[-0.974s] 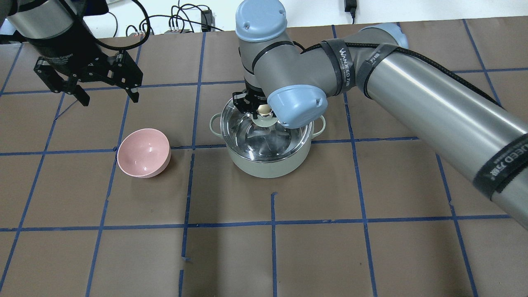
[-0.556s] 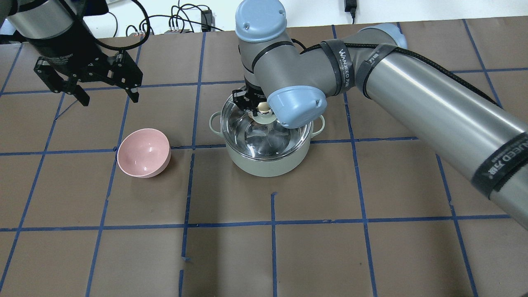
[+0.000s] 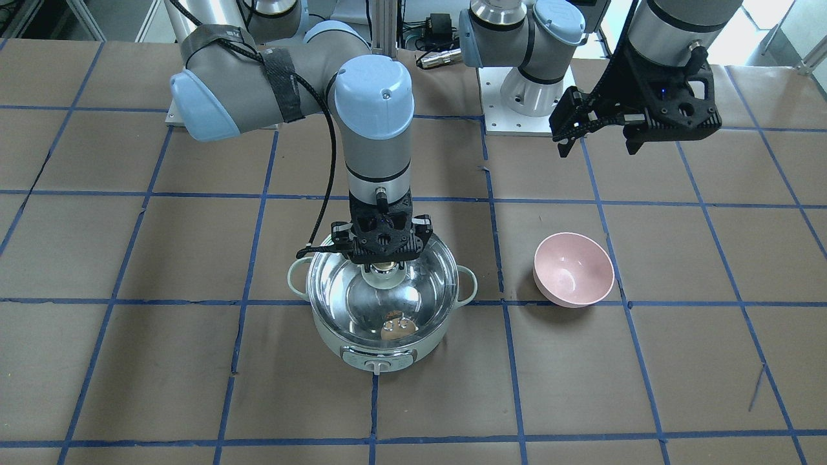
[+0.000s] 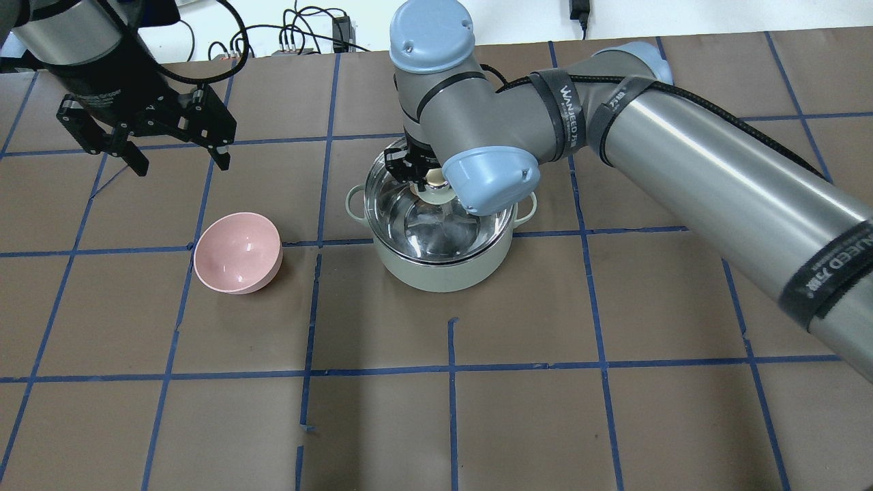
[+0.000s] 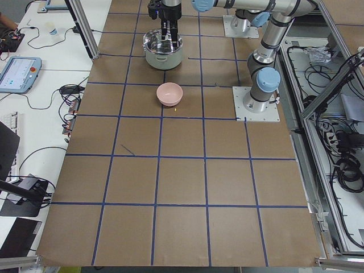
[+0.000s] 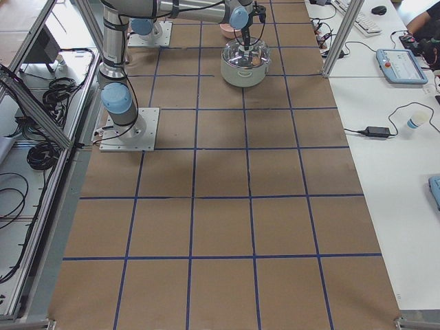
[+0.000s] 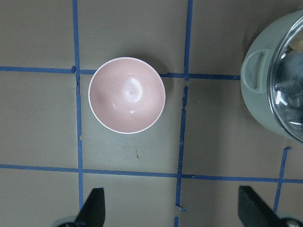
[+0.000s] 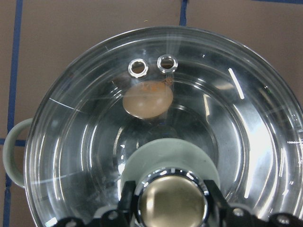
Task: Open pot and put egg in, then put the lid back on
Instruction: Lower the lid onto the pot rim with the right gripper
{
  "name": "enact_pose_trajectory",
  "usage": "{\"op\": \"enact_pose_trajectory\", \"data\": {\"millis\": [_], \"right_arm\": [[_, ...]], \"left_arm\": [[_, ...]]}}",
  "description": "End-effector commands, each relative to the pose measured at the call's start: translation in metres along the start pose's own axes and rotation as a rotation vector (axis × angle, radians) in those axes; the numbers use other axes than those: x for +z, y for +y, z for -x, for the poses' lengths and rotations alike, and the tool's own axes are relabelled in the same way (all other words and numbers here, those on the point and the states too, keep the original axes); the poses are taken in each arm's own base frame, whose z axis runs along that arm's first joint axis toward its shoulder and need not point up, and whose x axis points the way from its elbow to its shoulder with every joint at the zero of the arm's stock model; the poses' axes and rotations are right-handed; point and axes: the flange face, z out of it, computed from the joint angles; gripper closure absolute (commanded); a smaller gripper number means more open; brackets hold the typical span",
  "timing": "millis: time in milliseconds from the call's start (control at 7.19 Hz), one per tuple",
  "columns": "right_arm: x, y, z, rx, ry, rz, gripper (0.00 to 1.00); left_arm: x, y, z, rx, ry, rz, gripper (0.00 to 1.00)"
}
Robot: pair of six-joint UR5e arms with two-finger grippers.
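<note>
The mint-green pot stands mid-table; it also shows in the overhead view. The clear glass lid covers its mouth, level with the rim. My right gripper is shut on the lid's beige-gold knob from straight above. The brown egg lies on the steel bottom inside the pot and shows through the glass, also in the front view. My left gripper is open and empty, held high over the table, away from the pot.
An empty pink bowl sits on the table left of the pot in the overhead view, below my left gripper. The pot's control knob faces away from the robot. Brown paper with blue tape lines covers the table.
My right gripper with the lid has shifted very slightly away from the camera over the pot. The left arm has not moved.
</note>
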Motion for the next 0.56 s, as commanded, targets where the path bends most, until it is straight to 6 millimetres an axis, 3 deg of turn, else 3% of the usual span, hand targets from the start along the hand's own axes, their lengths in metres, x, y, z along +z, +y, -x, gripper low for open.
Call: {"op": "enact_pose_trajectory", "data": {"millis": [0, 417], "right_arm": [[0.0017, 0.0006, -0.0012, -0.006, 0.002, 0.005, 0.97], [0.0013, 0.0021, -0.0018, -0.009, 0.004, 0.012, 0.97]], "left_arm": [[0.0001, -0.0001, 0.0004, -0.001, -0.001, 0.0, 0.0], [0.0, 0.0001, -0.0003, 0.001, -0.002, 0.0, 0.0]]}}
